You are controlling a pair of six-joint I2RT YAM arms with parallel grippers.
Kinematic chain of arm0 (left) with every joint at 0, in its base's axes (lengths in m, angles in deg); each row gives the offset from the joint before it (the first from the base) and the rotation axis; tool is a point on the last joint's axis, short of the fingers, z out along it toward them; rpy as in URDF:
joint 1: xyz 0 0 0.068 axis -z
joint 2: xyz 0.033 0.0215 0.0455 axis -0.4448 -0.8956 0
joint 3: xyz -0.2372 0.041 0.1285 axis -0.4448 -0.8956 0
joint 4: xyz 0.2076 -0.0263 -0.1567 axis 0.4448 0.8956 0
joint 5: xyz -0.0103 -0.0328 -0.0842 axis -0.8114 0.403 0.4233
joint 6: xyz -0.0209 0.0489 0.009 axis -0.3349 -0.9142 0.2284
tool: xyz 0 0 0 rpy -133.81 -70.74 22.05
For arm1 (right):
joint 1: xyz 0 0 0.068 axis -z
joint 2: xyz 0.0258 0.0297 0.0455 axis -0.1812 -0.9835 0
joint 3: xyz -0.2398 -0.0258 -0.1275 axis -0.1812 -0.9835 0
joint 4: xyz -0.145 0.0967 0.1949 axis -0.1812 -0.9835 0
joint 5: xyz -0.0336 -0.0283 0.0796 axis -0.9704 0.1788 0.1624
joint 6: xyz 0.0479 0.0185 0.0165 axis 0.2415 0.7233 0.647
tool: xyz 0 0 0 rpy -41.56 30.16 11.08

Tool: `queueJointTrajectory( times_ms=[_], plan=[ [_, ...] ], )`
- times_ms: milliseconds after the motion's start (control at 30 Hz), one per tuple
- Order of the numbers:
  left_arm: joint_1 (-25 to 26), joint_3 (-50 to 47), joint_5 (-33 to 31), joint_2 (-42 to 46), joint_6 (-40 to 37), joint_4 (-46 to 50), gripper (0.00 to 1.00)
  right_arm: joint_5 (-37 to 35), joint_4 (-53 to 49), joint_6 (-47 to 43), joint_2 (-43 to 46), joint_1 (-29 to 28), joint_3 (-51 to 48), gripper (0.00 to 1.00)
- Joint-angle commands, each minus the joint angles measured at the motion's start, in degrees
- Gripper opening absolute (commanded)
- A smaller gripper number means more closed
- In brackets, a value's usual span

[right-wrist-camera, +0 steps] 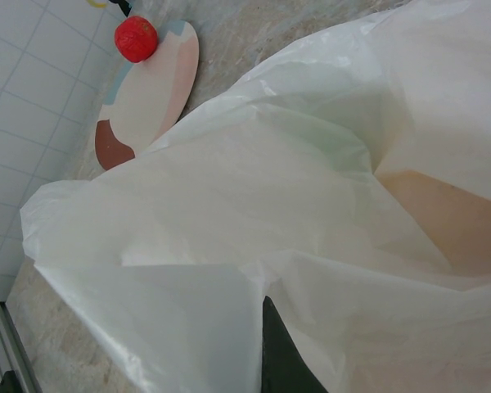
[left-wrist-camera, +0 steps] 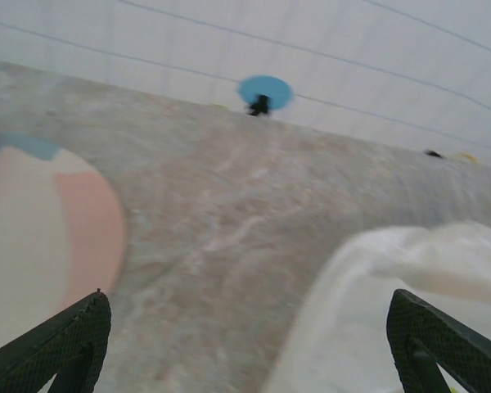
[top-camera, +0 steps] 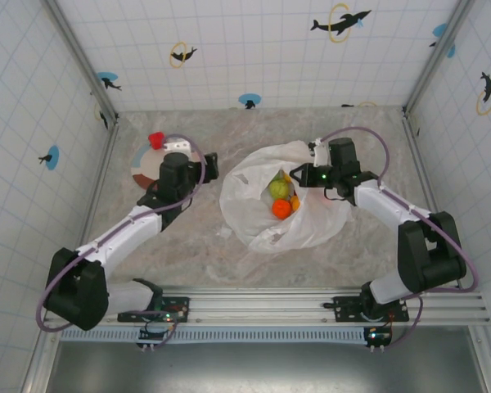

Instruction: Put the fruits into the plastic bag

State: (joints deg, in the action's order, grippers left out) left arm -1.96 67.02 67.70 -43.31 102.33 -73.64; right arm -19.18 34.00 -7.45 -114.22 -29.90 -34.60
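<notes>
The white plastic bag (top-camera: 266, 221) lies mid-table with its mouth open upward. Inside it I see a green fruit (top-camera: 278, 188), an orange one (top-camera: 281, 209) and a smaller orange one (top-camera: 295, 201). A red fruit (top-camera: 156, 140) rests on the far rim of the plate (top-camera: 144, 169); the right wrist view also has this red fruit (right-wrist-camera: 136, 38) and the plate (right-wrist-camera: 151, 94). My right gripper (top-camera: 308, 174) is shut on the bag's right edge, film (right-wrist-camera: 229, 246) draped over its dark finger (right-wrist-camera: 282, 356). My left gripper (top-camera: 209, 164) hangs open between plate and bag, nothing between its fingers (left-wrist-camera: 61, 348).
Tiled walls with dolphin stickers enclose the marbled table (top-camera: 188, 237). Through the left wrist camera, the plate (left-wrist-camera: 41, 237) lies at the left, the bag (left-wrist-camera: 409, 270) at the right, and bare table (left-wrist-camera: 229, 221) runs between them. The arm rail spans the near edge.
</notes>
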Motion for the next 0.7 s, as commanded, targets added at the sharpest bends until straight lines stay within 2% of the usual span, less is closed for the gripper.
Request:
queueJointTrajectory(
  times_ms=[0,400,667],
  plan=[
    [-4.32,1.87,-2.4,-2.15,1.74,1.52,0.89,0.83,2.79,-0.1,2.41,-0.79,-1.05,0.0],
    [-17.52,8.46,-1.3,-12.68,1.61,3.84,0.92,-1.7,7.6,-0.87,7.97,-1.48,-5.19,0.0],
    [-22.69,16.06,-1.88,-21.45,-0.73,6.46,0.93,-1.95,8.0,-0.73,9.0,-1.75,-5.87,0.0]
  ],
)
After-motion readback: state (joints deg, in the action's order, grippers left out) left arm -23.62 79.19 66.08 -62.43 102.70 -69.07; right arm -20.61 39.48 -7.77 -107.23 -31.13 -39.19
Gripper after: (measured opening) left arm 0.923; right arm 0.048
